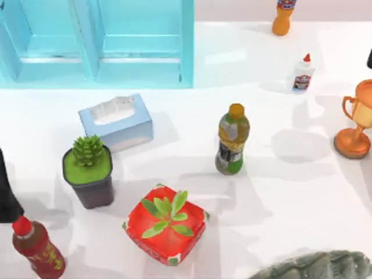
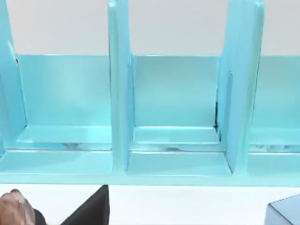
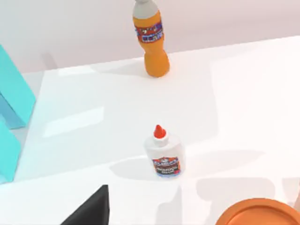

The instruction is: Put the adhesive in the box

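Adhesive (image 1: 303, 74) upright on table (image 1: 279, 192) nr orange bottle (image 1: 283, 17); claw state: can't tell.

No legible text on the adhesive (image 3: 163, 153) label.

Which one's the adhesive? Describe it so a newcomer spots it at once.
Start at the blue shelf box at the table's far left, then look right along the far edge. The glue bottle stands upright between the orange bottle and the trophy: small, white, with a red pointed cap.
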Available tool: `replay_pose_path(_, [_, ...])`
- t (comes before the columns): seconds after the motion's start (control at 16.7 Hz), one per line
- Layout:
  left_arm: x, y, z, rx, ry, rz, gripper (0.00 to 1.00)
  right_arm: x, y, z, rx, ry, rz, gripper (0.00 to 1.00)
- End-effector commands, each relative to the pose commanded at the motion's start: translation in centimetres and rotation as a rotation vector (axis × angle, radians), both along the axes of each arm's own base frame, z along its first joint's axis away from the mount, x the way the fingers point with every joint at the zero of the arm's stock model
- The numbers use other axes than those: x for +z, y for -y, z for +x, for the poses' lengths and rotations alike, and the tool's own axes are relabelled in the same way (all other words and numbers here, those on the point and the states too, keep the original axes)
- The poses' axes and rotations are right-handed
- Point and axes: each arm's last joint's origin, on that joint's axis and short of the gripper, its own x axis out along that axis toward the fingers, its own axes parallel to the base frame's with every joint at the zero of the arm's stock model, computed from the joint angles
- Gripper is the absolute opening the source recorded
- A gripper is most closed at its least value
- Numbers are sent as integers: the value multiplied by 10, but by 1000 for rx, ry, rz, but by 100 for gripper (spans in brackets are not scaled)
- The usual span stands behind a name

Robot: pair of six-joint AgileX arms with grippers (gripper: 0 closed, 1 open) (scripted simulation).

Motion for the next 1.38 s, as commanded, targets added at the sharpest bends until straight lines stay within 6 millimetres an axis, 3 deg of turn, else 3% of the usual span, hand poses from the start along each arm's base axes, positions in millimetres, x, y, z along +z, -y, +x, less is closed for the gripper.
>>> replay_pose_path(0.18, [0,0,0,0,0,0,100,-14,-21,67,0,-120,-41,100])
replay_pose_path(0.36, [0,0,0,0,0,0,100,-50,-42,122,3,-236,-93,100])
replay_pose_path(0.48, [0,0,0,0,0,0,100,-79,-54,146,11,-304,-128,100])
replay_pose_path(0.66, [0,0,0,0,0,0,100,-115,-66,163,28,-383,-172,100])
replay_pose_path(0.78, [0,0,0,0,0,0,100,-128,-69,165,33,-414,-188,100])
replay_pose_path(1.02, [0,0,0,0,0,0,100,-128,-69,165,33,-414,-189,100])
replay_pose_path(1.14, [0,0,0,0,0,0,100,-119,-66,167,29,-390,-180,100])
replay_pose_path(1.38, [0,0,0,0,0,0,100,-131,-68,185,34,-406,-189,100])
